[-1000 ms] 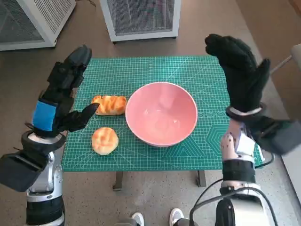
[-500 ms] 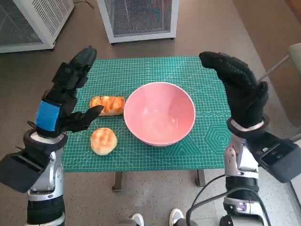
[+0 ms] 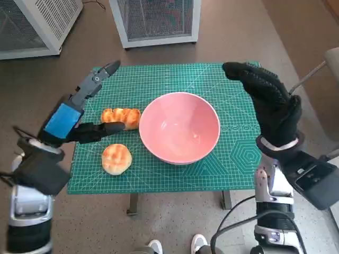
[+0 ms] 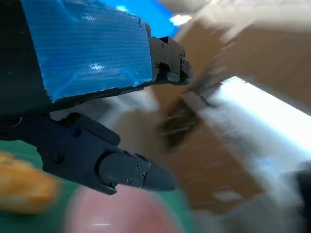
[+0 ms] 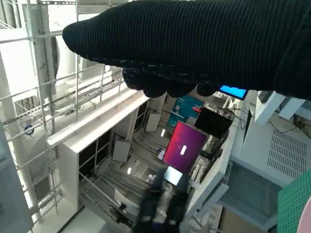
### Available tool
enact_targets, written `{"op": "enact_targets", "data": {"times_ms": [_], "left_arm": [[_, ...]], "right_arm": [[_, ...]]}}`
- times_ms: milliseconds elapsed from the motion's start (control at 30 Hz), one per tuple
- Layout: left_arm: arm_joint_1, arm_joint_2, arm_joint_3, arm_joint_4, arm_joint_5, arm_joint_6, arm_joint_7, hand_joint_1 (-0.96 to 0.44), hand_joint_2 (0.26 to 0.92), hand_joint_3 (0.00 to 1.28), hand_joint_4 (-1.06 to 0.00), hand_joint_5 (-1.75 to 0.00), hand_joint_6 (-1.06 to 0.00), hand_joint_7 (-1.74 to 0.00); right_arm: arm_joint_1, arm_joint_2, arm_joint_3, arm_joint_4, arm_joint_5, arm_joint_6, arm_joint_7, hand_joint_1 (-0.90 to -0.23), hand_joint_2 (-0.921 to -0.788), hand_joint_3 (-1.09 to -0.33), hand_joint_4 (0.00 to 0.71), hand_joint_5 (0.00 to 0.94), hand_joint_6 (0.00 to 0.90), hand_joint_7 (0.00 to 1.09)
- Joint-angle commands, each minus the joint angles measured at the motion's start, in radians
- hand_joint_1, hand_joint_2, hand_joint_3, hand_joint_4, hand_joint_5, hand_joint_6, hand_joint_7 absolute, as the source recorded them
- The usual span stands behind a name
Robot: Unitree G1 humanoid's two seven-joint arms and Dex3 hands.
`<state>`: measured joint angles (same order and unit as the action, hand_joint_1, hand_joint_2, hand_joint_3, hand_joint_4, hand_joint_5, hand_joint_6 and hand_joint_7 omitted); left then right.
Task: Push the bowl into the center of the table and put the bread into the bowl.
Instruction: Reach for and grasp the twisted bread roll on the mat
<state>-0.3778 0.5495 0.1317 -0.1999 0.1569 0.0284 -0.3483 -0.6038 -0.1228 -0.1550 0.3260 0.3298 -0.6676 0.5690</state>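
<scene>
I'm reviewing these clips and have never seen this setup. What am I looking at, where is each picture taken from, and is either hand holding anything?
This is a humanoid robot at a small table covered by a green cutting mat. The wide picture comes from a camera on its head, looking steeply down; the other two come from cameras behind each wrist. The left hand, black with blue tape on its back, hovers over the mat's left side with fingers spread. The right hand, in a black knitted glove, is raised over the right side. Neither holds anything. On the mat sit a pink bowl, empty, a long bread beside its rim, and a round bread nearer the robot. The left wrist picture is blurred; the right wrist picture mostly shows the room beyond.
</scene>
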Motion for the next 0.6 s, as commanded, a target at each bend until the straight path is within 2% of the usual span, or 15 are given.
{"op": "enact_targets", "data": {"times_ms": [33, 100, 200, 300, 600], "left_arm": [[-0.095, 0.062, -0.108, -0.015, 0.135, 0.23, -0.073, -0.31, 0.739, 0.01, -0.13, 0.0, -0.12, -0.2], [-0.146, 0.081, -0.166, 0.021, 0.203, 0.322, -0.107, -0.17, 0.722, 0.01, -0.12, 0.0, -0.16, -0.15], [-0.191, 0.079, -0.219, 0.074, 0.249, 0.363, -0.131, -0.1, 0.715, 0.01, -0.11, 0.0, -0.19, -0.12], [-0.232, 0.076, -0.272, 0.119, 0.298, 0.406, -0.148, -0.09, 0.715, 0.01, -0.11, 0.0, -0.2, -0.1], [-0.354, 0.043, -0.407, 0.349, 0.387, 0.416, -0.16, -0.08, 0.712, 0.01, -0.13, -0.01, -0.23, -0.08]], "right_arm": [[0.027, -0.011, 0.007, -0.009, 0.004, 0.017, -0.005, -0.431, -0.921, -0.506, 0.408, 0.0, 0.064, 0.7], [0.029, -0.013, 0.007, -0.01, 0.008, 0.018, -0.003, -0.438, -0.921, -0.504, 0.408, 0.0, 0.062, 0.7], [0.031, -0.014, 0.008, -0.008, 0.014, 0.021, 0.0, -0.444, -0.921, -0.502, 0.405, 0.0, 0.059, 0.7], [0.033, -0.014, 0.01, -0.006, 0.02, 0.023, 0.002, -0.445, -0.921, -0.501, 0.403, 0.0, 0.057, 0.7], [0.04, -0.012, 0.016, -0.008, 0.029, 0.032, 0.0, -0.446, -0.921, -0.499, 0.402, 0.0, 0.048, 0.69]]}}
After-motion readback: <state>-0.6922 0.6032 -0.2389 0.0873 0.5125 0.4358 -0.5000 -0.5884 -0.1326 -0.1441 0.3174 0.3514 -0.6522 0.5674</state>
